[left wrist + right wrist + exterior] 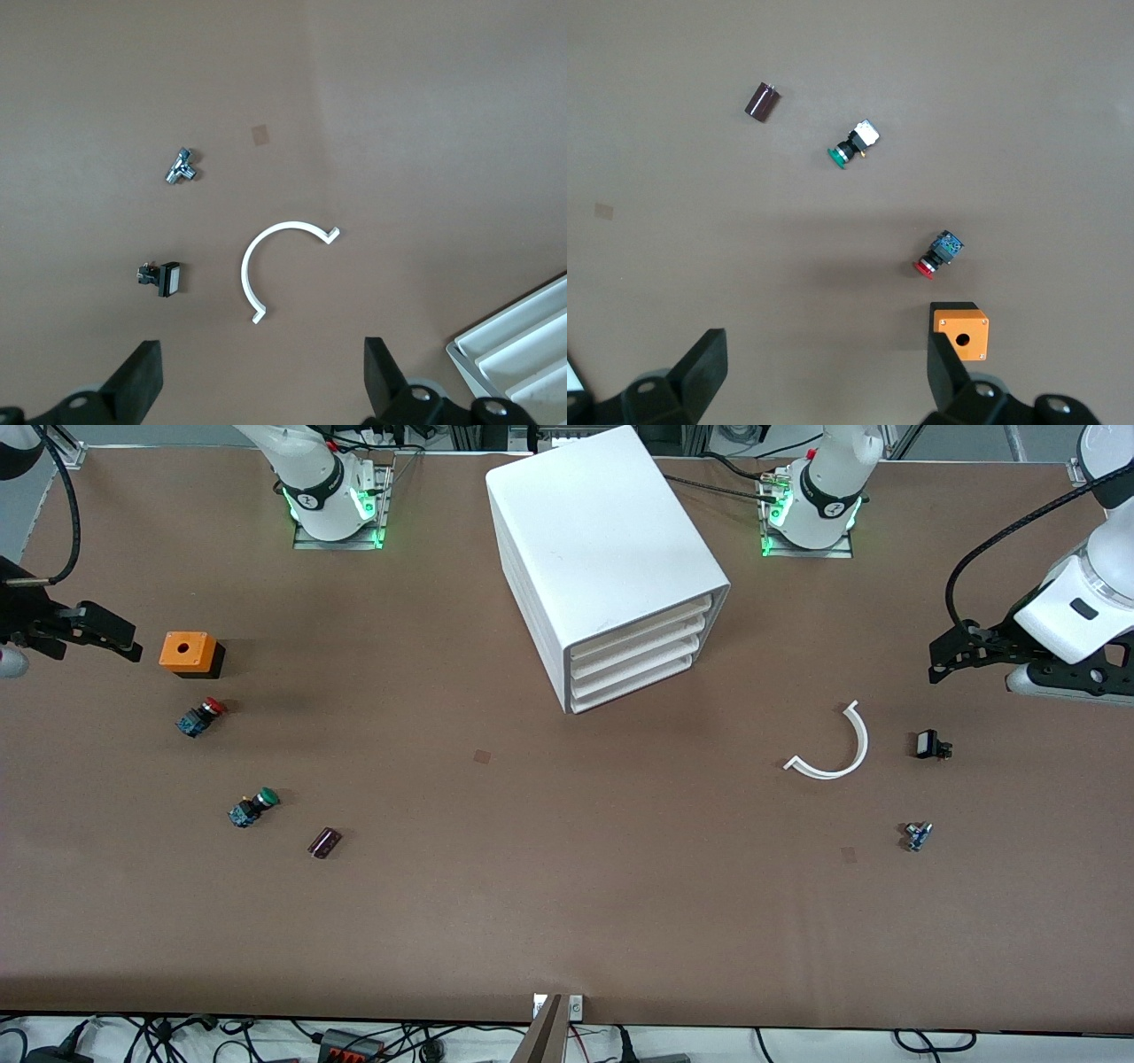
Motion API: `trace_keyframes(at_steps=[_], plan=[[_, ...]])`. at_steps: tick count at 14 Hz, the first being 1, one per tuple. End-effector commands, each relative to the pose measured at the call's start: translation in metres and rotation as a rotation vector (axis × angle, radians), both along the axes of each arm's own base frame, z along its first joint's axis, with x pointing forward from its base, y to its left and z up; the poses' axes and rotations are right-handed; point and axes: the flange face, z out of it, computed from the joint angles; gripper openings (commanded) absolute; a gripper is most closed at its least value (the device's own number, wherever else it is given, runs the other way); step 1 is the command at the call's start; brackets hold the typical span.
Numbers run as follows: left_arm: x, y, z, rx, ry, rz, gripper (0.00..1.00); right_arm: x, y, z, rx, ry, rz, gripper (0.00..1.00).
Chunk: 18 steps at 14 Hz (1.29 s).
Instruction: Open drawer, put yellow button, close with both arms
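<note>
The white cabinet (602,549) stands at the middle of the table near the robots' bases. Its four cream drawer fronts (640,651) are all shut, and a corner of them (523,347) shows in the left wrist view. The yellow button is in view. My left gripper (948,657) (261,354) hangs open and empty over the left arm's end of the table. My right gripper (120,638) (824,345) hangs open and empty over the right arm's end, beside the yellow button (189,653) (962,330).
A red-capped button (202,716) (936,255), a green-capped button (253,807) (853,144) and a dark block (324,842) (762,100) lie toward the right arm's end. A white curved strip (833,748) (275,266), a black switch (930,744) (164,277) and a metal fitting (918,835) (182,166) lie toward the left arm's end.
</note>
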Motion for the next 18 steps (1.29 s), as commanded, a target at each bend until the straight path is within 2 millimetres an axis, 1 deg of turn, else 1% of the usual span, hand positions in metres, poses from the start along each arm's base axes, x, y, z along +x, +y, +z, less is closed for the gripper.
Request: trace_keyframes(at_steps=[1, 9, 14, 18], plan=[[-0.005, -0.001, 0.006, -0.015, 0.005, -0.012, 1.00, -0.012, 0.004, 0.005, -0.012, -0.003, 0.023, 1.00], [-0.004, 0.001, 0.008, -0.015, -0.006, -0.012, 1.00, -0.004, 0.004, 0.002, -0.013, -0.032, 0.022, 1.00], [-0.004, -0.003, 0.008, -0.013, -0.003, -0.017, 1.00, -0.002, 0.001, -0.001, -0.014, -0.032, 0.018, 1.00], [-0.005, -0.011, 0.009, -0.012, -0.004, -0.032, 1.00, -0.001, 0.002, 0.000, -0.012, -0.038, 0.015, 1.00]])
